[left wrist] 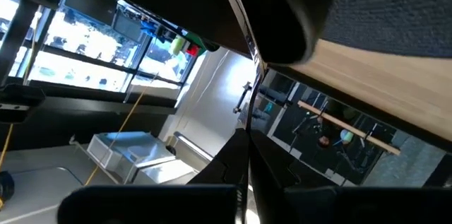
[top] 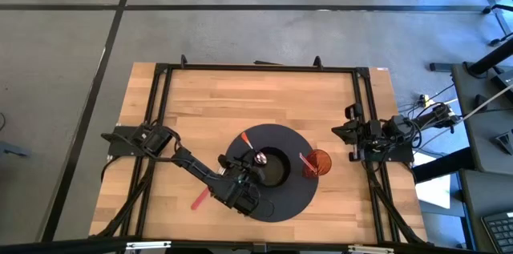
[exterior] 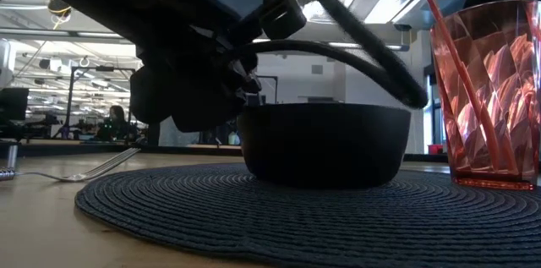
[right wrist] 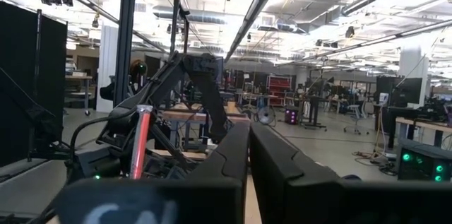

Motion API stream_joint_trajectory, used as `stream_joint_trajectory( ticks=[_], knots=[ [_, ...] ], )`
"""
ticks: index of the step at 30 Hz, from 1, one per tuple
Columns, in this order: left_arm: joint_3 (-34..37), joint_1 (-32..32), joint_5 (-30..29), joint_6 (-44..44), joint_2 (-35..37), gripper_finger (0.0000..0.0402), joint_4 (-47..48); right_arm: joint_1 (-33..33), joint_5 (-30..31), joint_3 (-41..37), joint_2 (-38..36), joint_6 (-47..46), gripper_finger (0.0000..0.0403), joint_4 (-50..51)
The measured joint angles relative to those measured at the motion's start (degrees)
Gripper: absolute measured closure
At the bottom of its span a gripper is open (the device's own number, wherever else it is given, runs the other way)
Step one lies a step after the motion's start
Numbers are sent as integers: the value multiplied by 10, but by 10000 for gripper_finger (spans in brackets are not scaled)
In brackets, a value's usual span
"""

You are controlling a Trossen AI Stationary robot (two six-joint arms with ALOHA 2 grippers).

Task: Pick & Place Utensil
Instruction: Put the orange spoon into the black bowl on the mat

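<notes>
The left gripper (top: 240,190) is over the round dark mat (top: 292,202), just beside the black bowl (top: 272,167), with its fingers closed on a utensil. A fork (exterior: 84,169) lies on the table (top: 240,102) near the mat. The right gripper (top: 353,135) waits closed at the table edge. The left arm should let the utensil go into the black bowl, and not push the bowl or the red cup (top: 317,163).

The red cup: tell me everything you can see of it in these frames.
The red cup is a translucent tumbler, plastic by the look of it, with faceted walls and a thick base. It stands upright at the edge of the dark round woven placemat, beside the black bowl and apart from it. A red straw-like stick leans inside it, poking above the rim. No gripper touches it.
</notes>
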State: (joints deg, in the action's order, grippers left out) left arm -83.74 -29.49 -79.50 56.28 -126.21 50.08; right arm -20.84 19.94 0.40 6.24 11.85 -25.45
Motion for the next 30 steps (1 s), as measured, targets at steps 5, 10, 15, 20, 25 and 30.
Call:
stream_joint_trajectory(
  ticks=[5, 10, 15, 20, 25, 30],
  knots=[
    [0, 9, 3, 23, 0, 400, -60, 0, 0, 0, 0, 4, 386, 0],
    [0, 12, 21, 56, 0, 400, -98, 0, 0, 0, 0, 4, 386, 0],
    [0, 9, 29, 71, 0, 400, -102, 0, 0, 0, 0, 5, 386, 0],
    [0, 9, 35, 71, 0, 400, -101, 0, 0, 0, 0, 5, 386, 0],
    [0, 7, 49, 78, 0, 400, -101, 0, 0, 0, 0, 5, 386, 0],
    [0, -1, 74, 130, 0, 400, -101, 0, 0, 0, 0, 5, 386, 0]
  ],
)
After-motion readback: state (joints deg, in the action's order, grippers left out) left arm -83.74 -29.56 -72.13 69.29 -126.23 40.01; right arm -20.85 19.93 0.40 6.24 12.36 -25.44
